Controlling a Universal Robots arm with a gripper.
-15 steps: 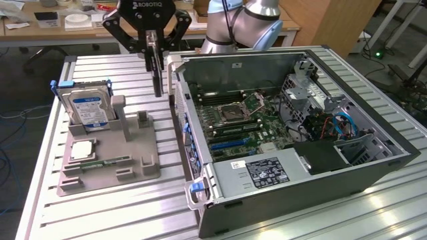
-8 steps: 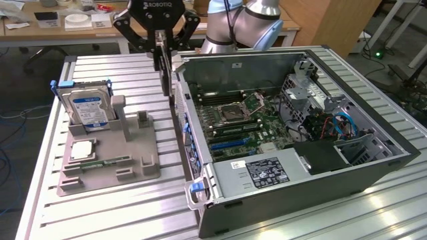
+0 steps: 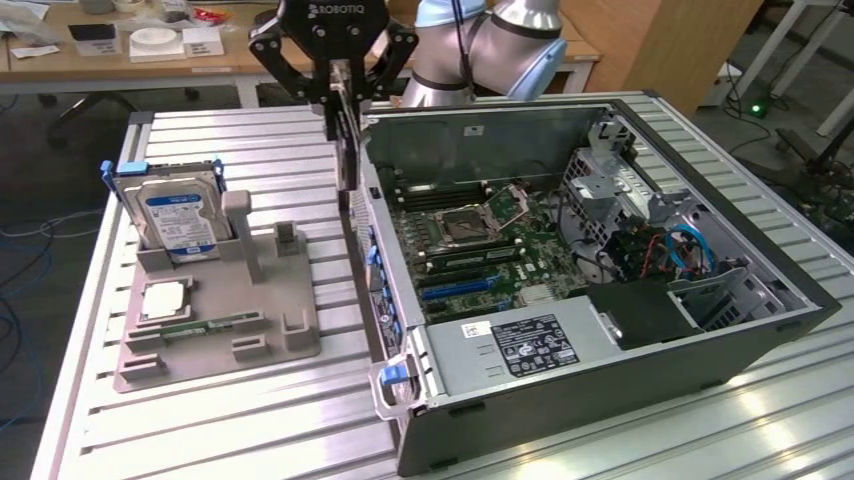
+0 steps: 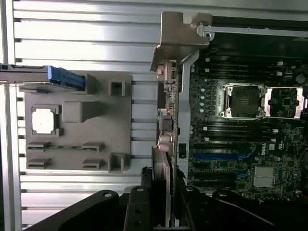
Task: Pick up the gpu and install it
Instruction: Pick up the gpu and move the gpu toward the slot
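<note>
Above the exterior view's left wall of the open dark metal computer case (image 3: 574,410), the thin green rectangular gpu (image 3: 351,165) is held on edge, clamped between the jaws of the black gripper (image 3: 342,112).

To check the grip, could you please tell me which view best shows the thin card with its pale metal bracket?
The wrist view: the thin card sits clamped in the claw, its pale metal bracket in plain sight. In the exterior view it is a dark edge-on strip under the claw.

I'm seeing the gpu (image 4: 166,120) edge-on, its face hiding from me, its held end disappearing between the gripper's (image 4: 162,185) clamped fingers (image 4: 143,202).
</note>
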